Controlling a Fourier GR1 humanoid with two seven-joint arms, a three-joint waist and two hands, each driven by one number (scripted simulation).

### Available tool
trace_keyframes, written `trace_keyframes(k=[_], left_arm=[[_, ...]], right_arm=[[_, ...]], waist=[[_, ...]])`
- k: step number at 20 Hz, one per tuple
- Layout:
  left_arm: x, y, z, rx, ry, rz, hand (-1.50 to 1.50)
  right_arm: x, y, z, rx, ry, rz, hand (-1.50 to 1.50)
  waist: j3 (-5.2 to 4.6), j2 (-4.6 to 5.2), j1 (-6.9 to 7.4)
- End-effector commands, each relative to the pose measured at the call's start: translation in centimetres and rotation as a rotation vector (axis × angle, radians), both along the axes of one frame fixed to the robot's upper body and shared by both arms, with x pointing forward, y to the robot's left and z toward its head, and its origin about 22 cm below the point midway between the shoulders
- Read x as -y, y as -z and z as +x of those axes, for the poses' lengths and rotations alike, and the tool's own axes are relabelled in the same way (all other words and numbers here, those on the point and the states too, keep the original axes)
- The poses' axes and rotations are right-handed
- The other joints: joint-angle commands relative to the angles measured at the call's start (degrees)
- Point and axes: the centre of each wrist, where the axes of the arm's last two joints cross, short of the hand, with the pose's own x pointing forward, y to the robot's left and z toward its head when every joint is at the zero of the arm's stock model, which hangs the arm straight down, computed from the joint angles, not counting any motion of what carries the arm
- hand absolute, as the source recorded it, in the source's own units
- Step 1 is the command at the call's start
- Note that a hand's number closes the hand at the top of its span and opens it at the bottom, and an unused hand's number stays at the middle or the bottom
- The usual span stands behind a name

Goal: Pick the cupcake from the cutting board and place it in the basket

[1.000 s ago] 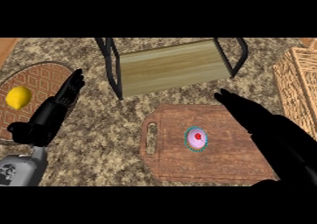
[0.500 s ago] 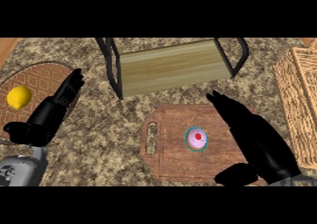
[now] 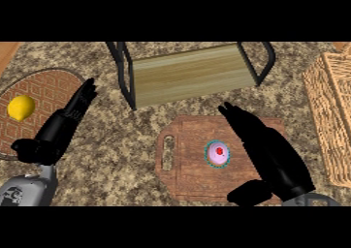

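Note:
A cupcake [image 3: 217,153] with pink icing, a red centre and a teal wrapper sits in the middle of the brown wooden cutting board [image 3: 185,181]. My right hand [image 3: 268,152] lies over the board's right half, just right of the cupcake, open with straight fingers pointing up and to the left, thumb low near the board's front edge. It does not touch the cupcake. The wicker basket [image 3: 336,111] stands at the right edge of the view. My left hand [image 3: 60,128] rests open at the left, fingers up.
A wooden stool or rack with black metal legs [image 3: 189,72] stands behind the board. A yellow lemon [image 3: 21,107] lies on a round woven mat [image 3: 42,97] at the far left. The counter is speckled stone.
My right hand has moved left over the board, closing in beside the cupcake, and its thumb has come into view. The left hand and the cupcake have not moved.

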Motion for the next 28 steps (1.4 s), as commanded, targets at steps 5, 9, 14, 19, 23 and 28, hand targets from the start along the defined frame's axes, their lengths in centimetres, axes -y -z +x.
trace_keyframes(k=[5, 9, 14, 19, 23, 28], left_arm=[[-1.9, 1.6, -0.1, 0.009, 0.001, -0.013, 0.00], [2.1, 0.9, -0.3, 0.006, -0.009, -0.007, 0.00], [-0.7, 0.7, 0.1, 0.013, -0.009, 0.008, 0.00], [0.7, -0.4, 1.1, -0.011, -0.001, 0.002, 0.00], [-0.7, 1.1, 0.6, 0.001, 0.006, 0.007, 0.00], [-1.4, -1.0, 0.4, 0.002, -0.010, 0.012, 0.00]], right_arm=[[-1.4, 0.1, -0.1, -0.015, 0.015, -0.045, -1.50], [-1.6, 2.2, 1.0, -0.028, 0.018, -0.092, -1.50], [-0.9, 2.2, 0.5, -0.030, 0.017, -0.108, -1.50], [-3.0, 2.9, 1.2, -0.051, 0.009, -0.140, -1.50], [-4.1, 4.7, 2.9, -0.064, 0.035, -0.149, -1.50], [-1.8, 5.6, 1.6, -0.092, 0.044, -0.171, -1.50]], waist=[[-0.02, 0.01, -0.08], [0.00, 0.02, 0.05], [0.00, 0.01, -0.05], [-0.01, 0.01, -0.04], [-0.01, 0.05, 0.11], [0.00, -0.01, -0.03]])
